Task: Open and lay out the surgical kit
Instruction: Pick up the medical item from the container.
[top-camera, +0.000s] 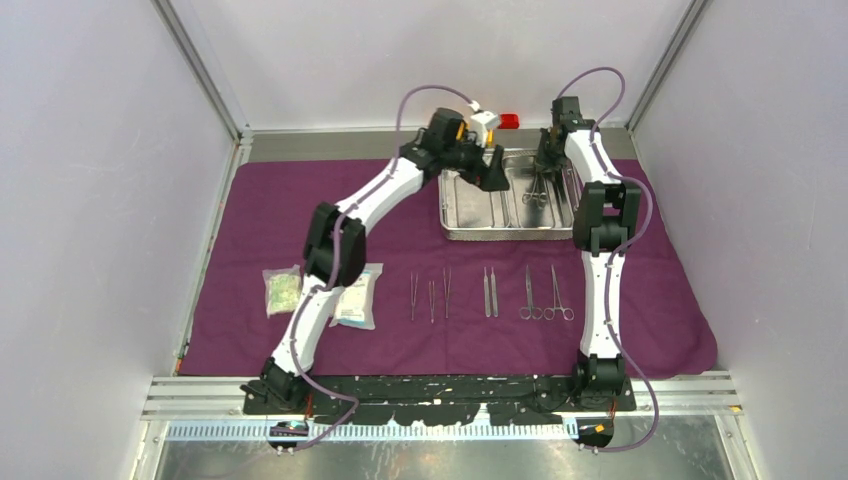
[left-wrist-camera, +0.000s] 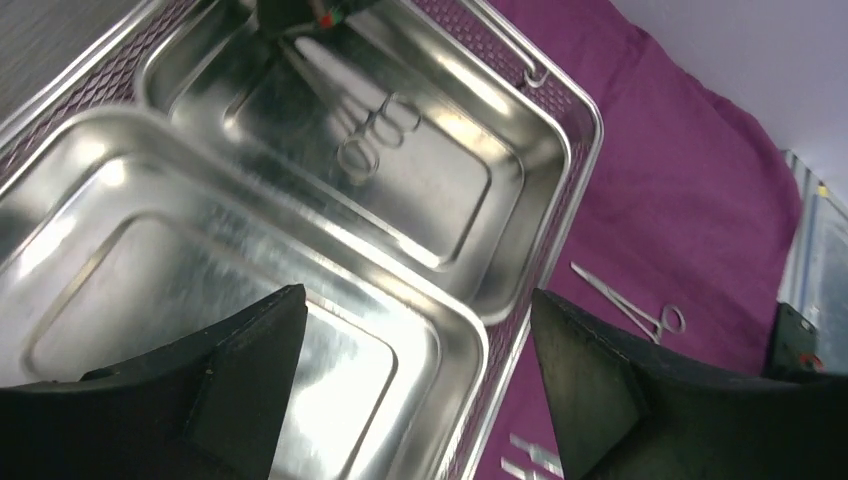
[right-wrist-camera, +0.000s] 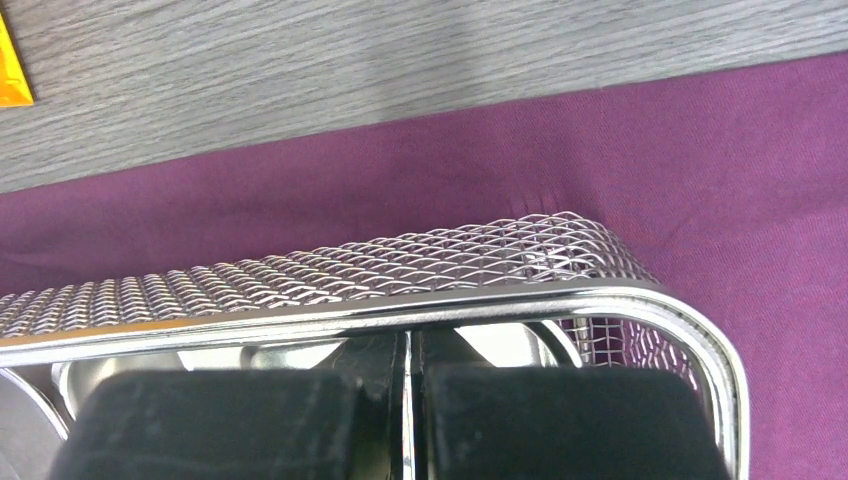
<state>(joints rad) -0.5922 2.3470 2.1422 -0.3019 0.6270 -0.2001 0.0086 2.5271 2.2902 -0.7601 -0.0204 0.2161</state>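
Both arms reach to the far side. The left gripper (left-wrist-camera: 418, 300) is spread wide; the right gripper (right-wrist-camera: 410, 390) is pressed together.

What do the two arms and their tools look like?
The left arm and right arm have white links, black joint housings and a lavender cable. The left tool and right tool have broad black fingers. A yellow-orange object shows behind the left wrist.

My enclosure, as I see it:
- Back wall (top-camera: 420, 50): pale lilac, plain.
- Left wall (top-camera: 90, 170), right wall (top-camera: 770, 170): likewise.
- Corner posts (top-camera: 205, 70): two, bare aluminium.
- My table (right-wrist-camera: 400, 70): grey wood-grain top.
- Near rail (top-camera: 190, 397): ribbed aluminium.
- Light: soft, even.
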